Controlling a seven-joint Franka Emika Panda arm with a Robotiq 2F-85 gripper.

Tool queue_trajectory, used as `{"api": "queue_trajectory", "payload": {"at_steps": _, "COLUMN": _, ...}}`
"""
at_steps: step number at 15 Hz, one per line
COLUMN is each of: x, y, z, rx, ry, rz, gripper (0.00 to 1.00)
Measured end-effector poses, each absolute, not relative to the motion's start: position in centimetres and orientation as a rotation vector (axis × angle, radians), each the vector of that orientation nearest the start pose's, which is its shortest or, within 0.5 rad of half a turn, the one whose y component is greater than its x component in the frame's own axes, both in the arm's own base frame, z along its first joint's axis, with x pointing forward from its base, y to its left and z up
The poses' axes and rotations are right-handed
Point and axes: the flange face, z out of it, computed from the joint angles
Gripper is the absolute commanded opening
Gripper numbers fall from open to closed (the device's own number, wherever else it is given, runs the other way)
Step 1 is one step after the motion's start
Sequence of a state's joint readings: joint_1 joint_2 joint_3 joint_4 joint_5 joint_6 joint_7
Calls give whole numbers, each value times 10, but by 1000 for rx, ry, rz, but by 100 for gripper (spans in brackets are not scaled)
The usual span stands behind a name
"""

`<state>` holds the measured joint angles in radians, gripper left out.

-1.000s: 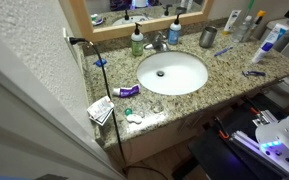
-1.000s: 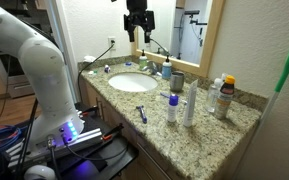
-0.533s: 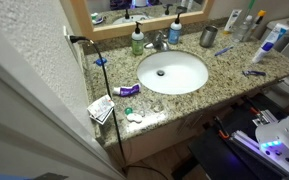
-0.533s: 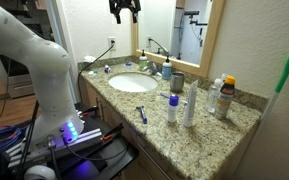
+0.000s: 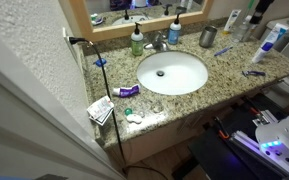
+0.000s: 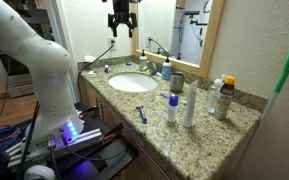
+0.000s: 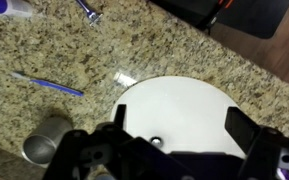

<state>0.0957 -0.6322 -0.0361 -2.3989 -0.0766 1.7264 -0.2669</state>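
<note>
**Jaws released, high above the sink**

Your arm [image 6: 32, 62] fills the left of an exterior view with thick, rounded white links. The wrist comes down from the top edge in front of the mirror [image 6: 174, 30], well above the surface [image 6: 199, 125]. The jaws point straight down and stand released, gripping nothing (in the wrist view both dark fingers [image 7: 112, 128] are spread wide, with white porcelain showing between them).

Directly beneath them lies the sink [image 7: 179, 110], a smooth, glossy white oval bowl sunk into the surface, with a small dark drain in its floor. The surface around it is speckled granite, tan flecked with black and grey.

Near the sink's rim stands a metal cup [image 7: 46, 145], round and dull grey. A slim blue toothbrush [image 7: 49, 83] lies flat on the granite, apart from both.
</note>
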Motion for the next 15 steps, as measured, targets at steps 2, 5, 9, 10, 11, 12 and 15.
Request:
{"api": "queue_trajectory", "payload": {"at_steps": 2, "x": 369, "y": 62, "z": 501, "rx": -3134, "ry": -687, "rz": 209, "gripper": 100}}
{"api": "queue_trajectory", "payload": {"at_steps": 5, "x": 392, "y": 140, "z": 483, "rx": -3091, "ry": -841, "rz": 205, "gripper": 100}}
{"api": "queue_trajectory", "payload": {"at_steps": 9, "x": 413, "y": 184, "z": 516, "rx": -3046, "ry": -916, "rz": 95, "gripper": 100}}
{"api": "queue_trajectory", "payload": {"at_steps": 10, "x": 414, "y": 183, "z": 518, "rx": -3046, "ry": -911, "rz": 90, "gripper": 100}}
{"api": "queue_trajectory", "payload": {"at_steps": 11, "x": 415, "y": 182, "z": 518, "rx": -3046, "ry": -910, "rz": 89, "gripper": 100}}
{"api": "queue_trajectory", "payload": {"at_steps": 12, "x": 414, "y": 183, "z": 515, "rx": -3046, "ry": -913, "rz": 105, "gripper": 100}}
{"api": "queue_trajectory", "payload": {"at_steps": 15, "x": 425, "y": 213, "z": 474, "rx": -3014, "ry": -956, "rz": 201, "gripper": 100}}
